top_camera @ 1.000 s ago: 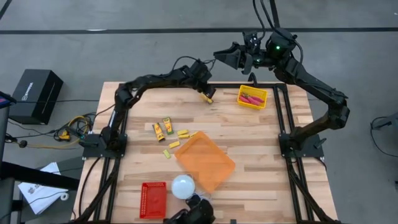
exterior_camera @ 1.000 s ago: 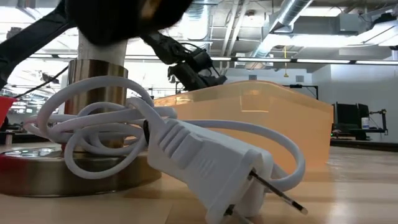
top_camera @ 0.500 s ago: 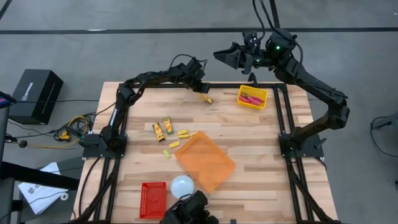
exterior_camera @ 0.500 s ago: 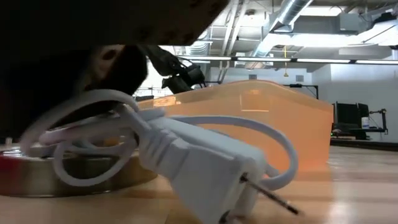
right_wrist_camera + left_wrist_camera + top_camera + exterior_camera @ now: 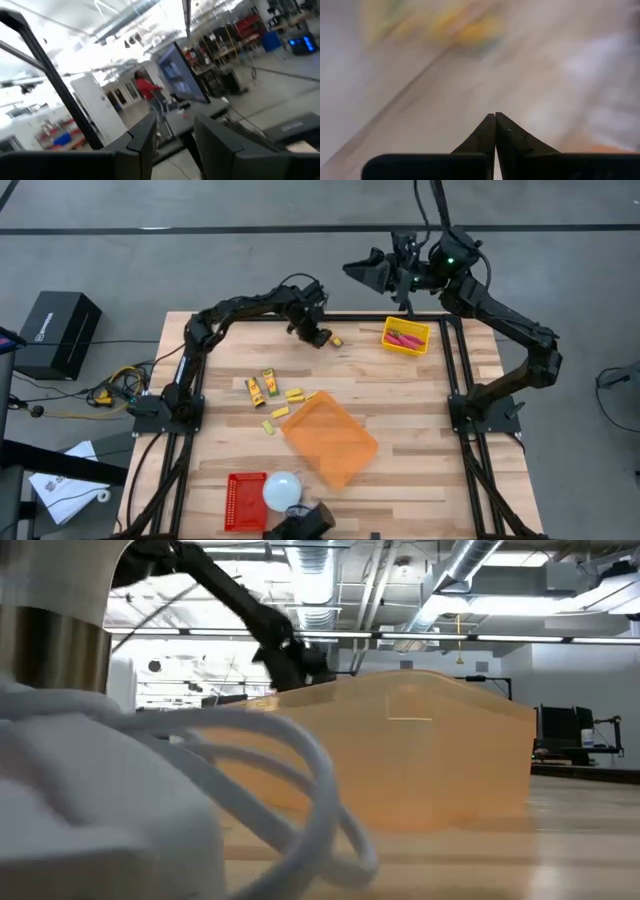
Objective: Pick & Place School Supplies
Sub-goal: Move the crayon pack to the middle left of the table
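Note:
My left gripper (image 5: 313,332) (image 5: 495,116) is shut and holds nothing. It hovers low near the table's far edge, just left of one orange-yellow packet (image 5: 335,340) lying flat on the wood. Two more packets (image 5: 261,383) lie flat left of centre, with a few tiny yellow blocks (image 5: 281,408) beside them. Red-handled scissors (image 5: 404,337) lie inside the yellow bin (image 5: 422,343) at the far right. My right gripper (image 5: 366,270) (image 5: 172,127) is open, raised beyond the far edge.
An orange tray (image 5: 330,438) (image 5: 430,750) sits at mid-table. A red bin (image 5: 245,500) and the white dome (image 5: 282,490) stand at the near edge, beside a dark shape (image 5: 300,522). The dome's white cord (image 5: 200,790) fills the low view's foreground.
My left gripper has drawn back from the packet toward the table's left; the packet stays lying near the far edge. The white dome has slid left along the near edge, and its cord and plug have come closer to the low camera.

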